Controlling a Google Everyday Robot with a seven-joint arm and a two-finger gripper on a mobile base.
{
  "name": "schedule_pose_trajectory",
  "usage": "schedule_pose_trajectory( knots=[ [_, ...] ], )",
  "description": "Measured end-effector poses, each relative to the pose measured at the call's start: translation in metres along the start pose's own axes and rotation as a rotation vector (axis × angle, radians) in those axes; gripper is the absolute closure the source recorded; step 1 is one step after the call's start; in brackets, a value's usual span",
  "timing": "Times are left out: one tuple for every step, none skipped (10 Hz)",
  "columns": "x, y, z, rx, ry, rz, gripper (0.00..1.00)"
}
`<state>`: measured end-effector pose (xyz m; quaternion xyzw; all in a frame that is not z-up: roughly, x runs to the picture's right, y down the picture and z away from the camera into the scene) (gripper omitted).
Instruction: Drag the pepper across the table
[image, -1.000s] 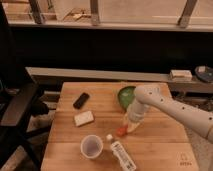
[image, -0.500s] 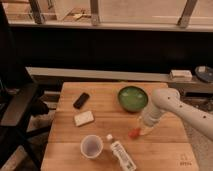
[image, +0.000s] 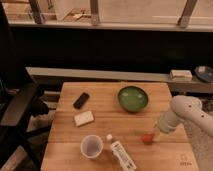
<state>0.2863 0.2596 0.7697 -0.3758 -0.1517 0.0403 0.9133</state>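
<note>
The small red-orange pepper (image: 147, 138) lies on the light-brown wooden table (image: 105, 131), right of centre and near the front. My gripper (image: 155, 133) comes in from the right on a white arm and sits right at the pepper's right side, low over the tabletop. I cannot see whether it touches or holds the pepper.
A green bowl (image: 132, 98) stands behind the pepper. A white bottle with a label (image: 120, 153) lies at the front beside a clear plastic cup (image: 91, 146). A pale sponge-like block (image: 83, 118) and a black object (image: 81, 100) lie at the left. A black chair (image: 17, 105) stands left of the table.
The gripper and arm have moved right, away from the bowl, and the pepper has moved right along the table with them.
</note>
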Motion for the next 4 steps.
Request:
schedule_pose_trajectory(
  knots=[
    [0.013,0.007,-0.005,0.014,0.0,0.033,1.0],
    [0.025,0.014,-0.009,0.029,-0.001,0.062,1.0],
    [0.038,0.022,-0.015,0.047,-0.001,0.093,1.0],
    [0.04,0.024,-0.016,0.05,-0.001,0.098,0.98]
  ],
)
